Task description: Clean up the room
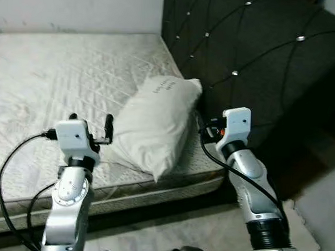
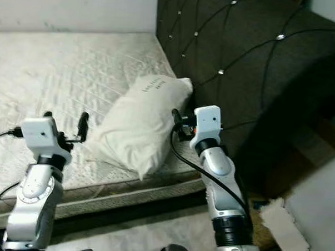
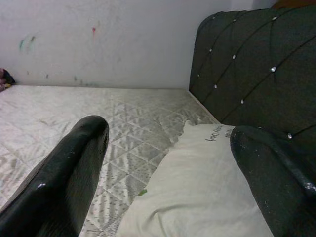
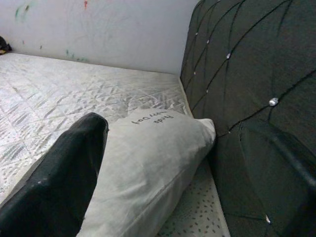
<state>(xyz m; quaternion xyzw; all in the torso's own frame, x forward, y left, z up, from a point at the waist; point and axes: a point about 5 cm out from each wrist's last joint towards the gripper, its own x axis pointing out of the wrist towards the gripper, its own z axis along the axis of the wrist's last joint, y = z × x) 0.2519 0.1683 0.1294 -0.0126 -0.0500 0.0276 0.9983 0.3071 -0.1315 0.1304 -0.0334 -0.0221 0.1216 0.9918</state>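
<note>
Flanking pillow [image 1: 156, 122] at mattress [image 1: 53, 76] corner

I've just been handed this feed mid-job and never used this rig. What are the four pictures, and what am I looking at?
The two wide pictures come from a stereo camera on a humanoid robot's head, looking down at its own silver arms. The other two come from cameras on its wrists, each looking along that gripper's two black fingers.

In front of it is a bare quilted mattress against a dark tufted headboard. A white pillow lies on the mattress near the headboard, partly over the near edge.

The left gripper is raised beside the pillow's left side, the right gripper beside its right side near the headboard. Both are open and hold nothing; the pillow lies ahead between each pair of fingers.
</note>
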